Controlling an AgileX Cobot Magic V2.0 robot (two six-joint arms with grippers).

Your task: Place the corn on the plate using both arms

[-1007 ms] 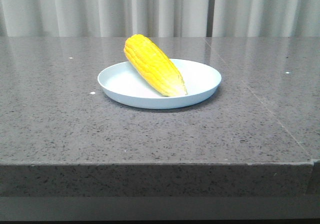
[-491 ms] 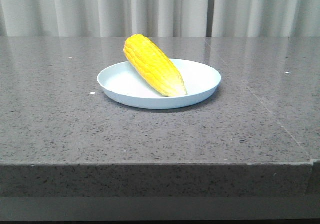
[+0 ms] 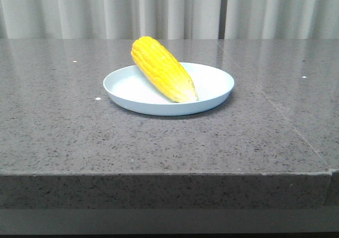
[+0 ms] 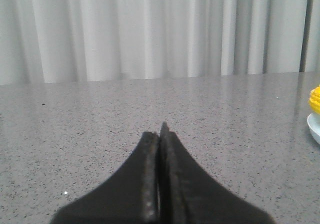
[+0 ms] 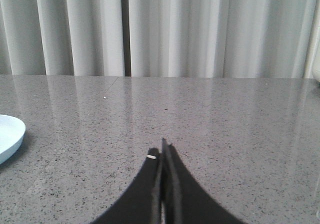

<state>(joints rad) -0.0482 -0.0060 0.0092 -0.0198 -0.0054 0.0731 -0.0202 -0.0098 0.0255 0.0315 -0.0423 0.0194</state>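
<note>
Front view: I see the corn (image 3: 163, 69) lying across the plate (image 3: 214, 84), just above the middle of the frame. Its thick end sticks out over the plate's upper-left rim and its paler tip points down-right, resting inside the plate. The plate sits on the grey speckled surface (image 3: 63, 126), with pale curtains (image 3: 106, 10) behind. Neither arm shows here. On my left wrist camera the left pincer (image 4: 161, 134) is pressed closed with nothing between its fingers, and the corn and plate edge peek in at the right edge. The right pincer (image 5: 162, 151) is likewise closed and empty, the plate's rim at the left edge.
</note>
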